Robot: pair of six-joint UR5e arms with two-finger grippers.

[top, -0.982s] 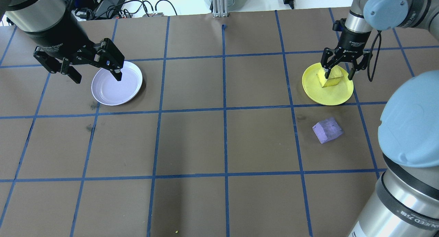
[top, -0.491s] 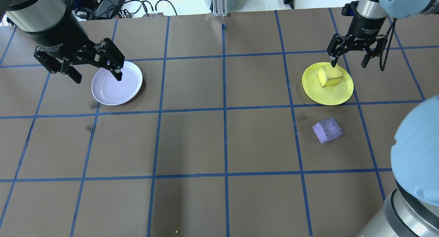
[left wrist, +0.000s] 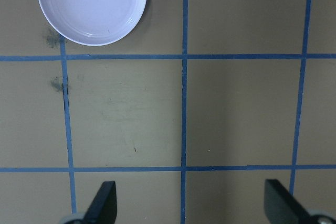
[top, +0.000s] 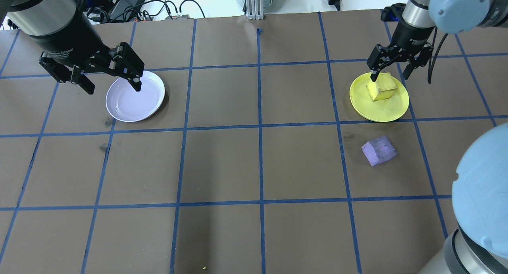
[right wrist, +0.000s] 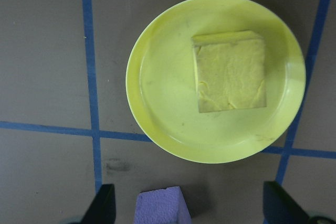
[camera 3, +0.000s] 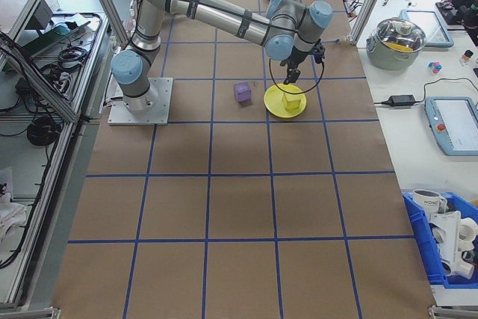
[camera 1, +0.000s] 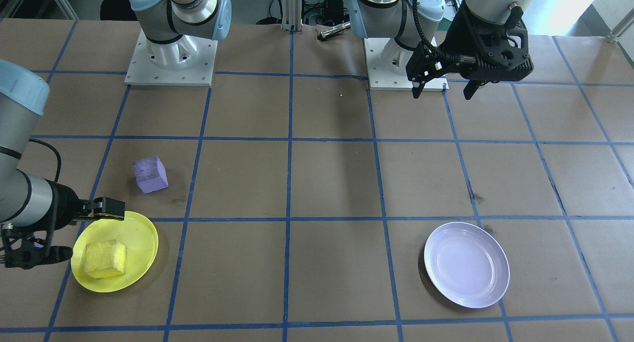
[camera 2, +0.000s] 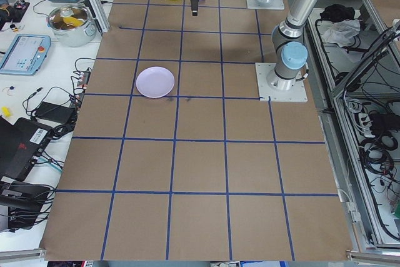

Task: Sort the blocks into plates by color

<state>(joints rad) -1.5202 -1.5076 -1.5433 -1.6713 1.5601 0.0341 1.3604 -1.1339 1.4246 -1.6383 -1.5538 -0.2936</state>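
Overhead exterior view is showing the brown paper-covered bench (top: 258, 163) with the right hand (top: 391, 66) released, fingers spread, lifting clear of the bright yellow round plastic plate (top: 363, 103), where a second ago it was straddling the rough yellow foam cube (top: 381, 88) now lying there. Half the sorting is looking done. The left hand (top: 111, 81), also spread and empty, is still hovering at the pale lavender plate (top: 123, 107). The purple foam cube (top: 379, 150) is waiting on the bench near the yellow plate.
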